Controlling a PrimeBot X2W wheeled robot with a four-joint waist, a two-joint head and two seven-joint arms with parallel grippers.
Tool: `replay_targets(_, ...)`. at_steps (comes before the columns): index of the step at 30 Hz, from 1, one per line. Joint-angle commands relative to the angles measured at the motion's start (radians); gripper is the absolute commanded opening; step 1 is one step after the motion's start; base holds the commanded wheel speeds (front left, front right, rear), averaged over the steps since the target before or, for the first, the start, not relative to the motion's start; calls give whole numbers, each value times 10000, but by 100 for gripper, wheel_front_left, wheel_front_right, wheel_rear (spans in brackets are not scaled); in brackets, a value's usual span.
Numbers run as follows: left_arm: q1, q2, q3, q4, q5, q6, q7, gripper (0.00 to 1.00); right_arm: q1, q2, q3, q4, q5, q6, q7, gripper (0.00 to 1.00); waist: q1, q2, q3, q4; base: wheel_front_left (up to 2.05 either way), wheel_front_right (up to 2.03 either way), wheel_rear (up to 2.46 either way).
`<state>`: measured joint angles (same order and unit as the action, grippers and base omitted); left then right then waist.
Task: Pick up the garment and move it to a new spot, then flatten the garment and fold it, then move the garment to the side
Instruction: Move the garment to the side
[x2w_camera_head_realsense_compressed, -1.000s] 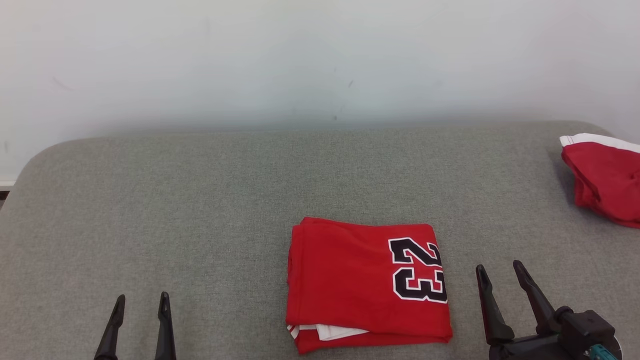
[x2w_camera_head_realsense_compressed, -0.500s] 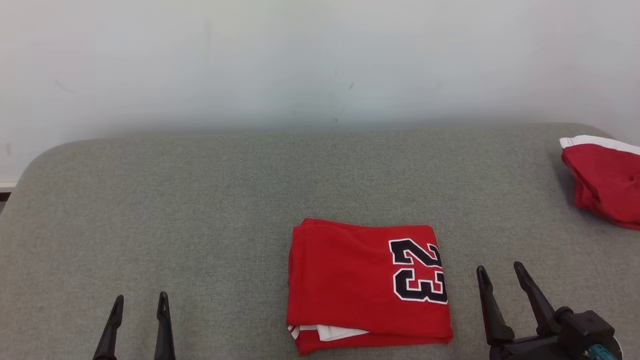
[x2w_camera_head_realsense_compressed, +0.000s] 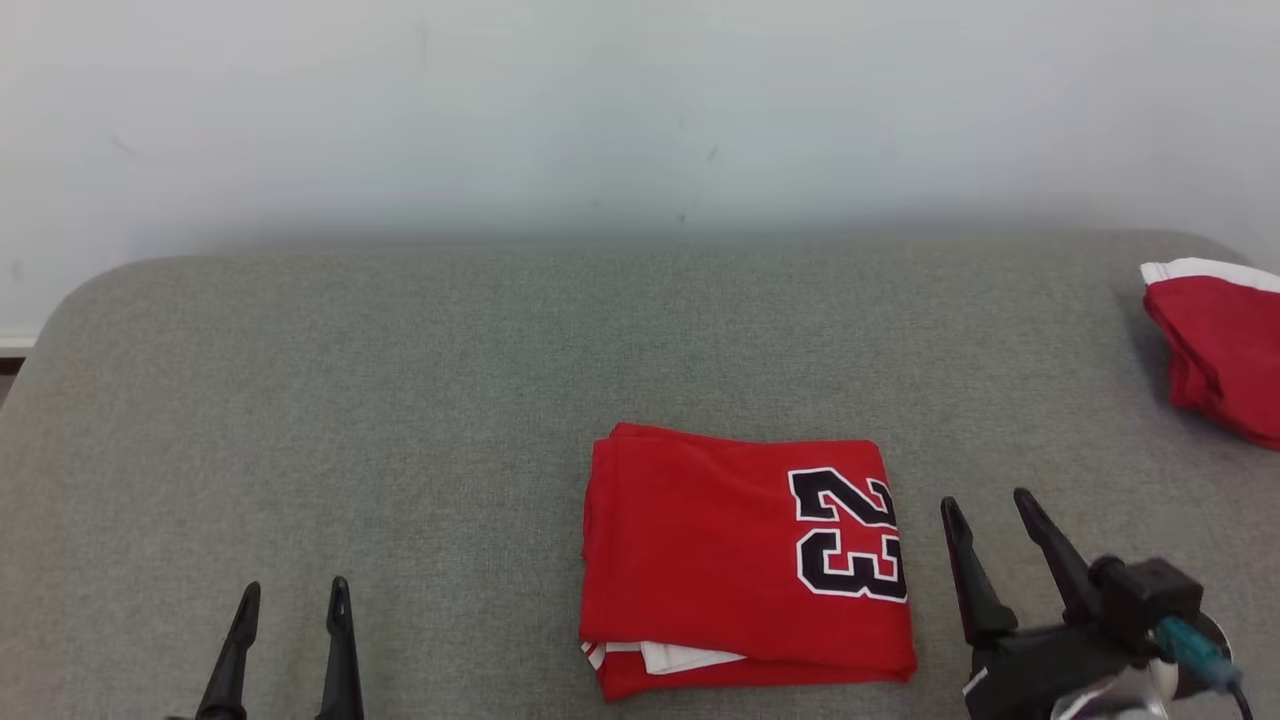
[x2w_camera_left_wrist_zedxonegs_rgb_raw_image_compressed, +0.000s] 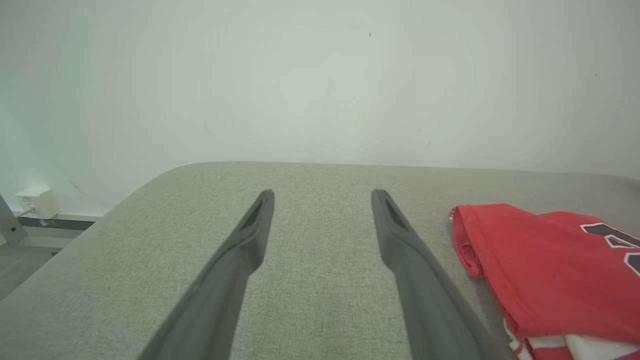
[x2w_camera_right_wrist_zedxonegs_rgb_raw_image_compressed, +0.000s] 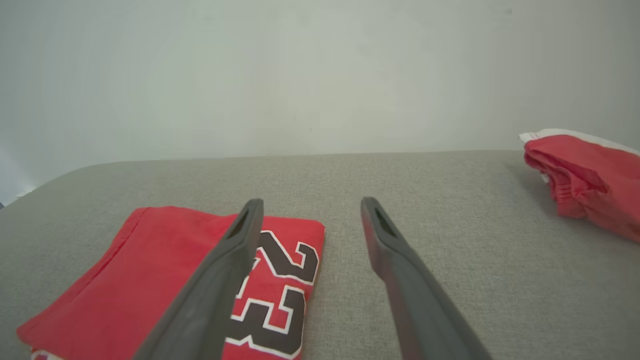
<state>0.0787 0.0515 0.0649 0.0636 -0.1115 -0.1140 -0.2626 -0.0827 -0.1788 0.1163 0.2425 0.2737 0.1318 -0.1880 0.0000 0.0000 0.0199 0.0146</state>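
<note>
The garment (x2w_camera_head_realsense_compressed: 740, 560) is a red jersey with a black "23", folded into a neat rectangle on the grey cushion (x2w_camera_head_realsense_compressed: 400, 400), white trim showing at its near edge. It also shows in the left wrist view (x2w_camera_left_wrist_zedxonegs_rgb_raw_image_compressed: 550, 270) and the right wrist view (x2w_camera_right_wrist_zedxonegs_rgb_raw_image_compressed: 165, 270). My right gripper (x2w_camera_head_realsense_compressed: 985, 500) hovers open just right of the garment, apart from it, nothing between its fingers. In the right wrist view (x2w_camera_right_wrist_zedxonegs_rgb_raw_image_compressed: 310, 202) its left finger overlaps the "23". My left gripper (x2w_camera_head_realsense_compressed: 295, 590) stands open at the lower left, well clear of the garment, seen also in the left wrist view (x2w_camera_left_wrist_zedxonegs_rgb_raw_image_compressed: 322, 192).
A second red cloth with a white band (x2w_camera_head_realsense_compressed: 1220, 340) lies bunched at the cushion's far right edge, also in the right wrist view (x2w_camera_right_wrist_zedxonegs_rgb_raw_image_compressed: 585, 175). A pale wall (x2w_camera_head_realsense_compressed: 640, 120) rises behind the cushion. The cushion's rounded left corner drops off toward the floor (x2w_camera_left_wrist_zedxonegs_rgb_raw_image_compressed: 20, 260).
The whole picture has shifted slightly, so the camera moved. The right gripper has moved a little and its wrist has tilted. The garment lies as before, and both grippers stay open.
</note>
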Motion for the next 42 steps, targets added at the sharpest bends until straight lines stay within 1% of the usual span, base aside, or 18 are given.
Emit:
replay_targets(1,-137,-4,-58,-14,-16,42,-27,100,-276,-66,25,174,117,-30,155,100,0,0,169,105,0,0,0)
replay_targets(3,-272,-8,-163,2,-11,46,-27,100,-609,-142,42,541,74,-30,472,100,0,0,305,213,0,0,0)
replay_targets(6,-412,-2,-289,44,-18,48,-27,100,-1100,-90,64,1134,158,-30,879,100,0,0,479,378,0,0,0)
replay_targets(10,-658,-8,-449,101,-41,52,-27,100,-1673,-167,186,2037,248,-30,1173,100,0,0,719,596,0,0,0)
replay_targets(17,-860,-10,-566,227,-118,71,-27,100,-2353,-26,500,3603,486,-30,1203,100,0,0,964,833,0,0,0)
replay_targets(25,-940,-8,-627,336,-183,170,-27,100,-2563,230,831,5081,695,-30,1195,100,0,0,1008,867,0,0,0)
replay_targets(26,-948,-11,-627,345,-191,174,-27,100,-2532,295,905,5210,765,-28,1226,94,0,0,1006,856,0,0,0)
replay_targets(27,-957,-11,-625,350,-211,183,-27,100,-2556,374,977,5296,825,-28,1193,35,0,0,1008,841,0,0,0)
replay_targets(28,-969,-12,-624,353,-229,206,-27,100,-2602,435,1073,5398,919,-28,1231,0,0,0,1017,827,0,0,0)
replay_targets(30,-1013,-10,-654,363,-260,236,-27,100,-2737,415,1203,5477,1117,-16,1182,0,0,0,1055,806,0,0,0)
replay_targets(34,-1151,-10,-773,303,-364,285,-27,100,-3339,47,1373,5455,1333,-27,990,0,0,0,1270,778,0,0,0)
replay_targets(38,-1368,-12,-1036,287,-342,322,-27,100,-4102,-425,1722,5287,1463,-30,986,0,0,0,1683,699,0,0,0)
replay_targets(40,-1527,-12,-1158,238,-332,313,-27,100,-4558,-780,1940,5162,1521,-30,1053,0,0,0,1962,632,0,0,0)
replay_targets(41,-1527,-12,-1158,238,-332,313,-27,100,-4558,-780,1940,5162,1521,-30,1053,0,0,0,1962,632,0,0,0)
replay_targets(42,-1591,-11,-1196,207,-314,323,-27,100,-4800,-968,2061,5070,1566,-30,1091,0,0,0,2129,574,0,0,0)
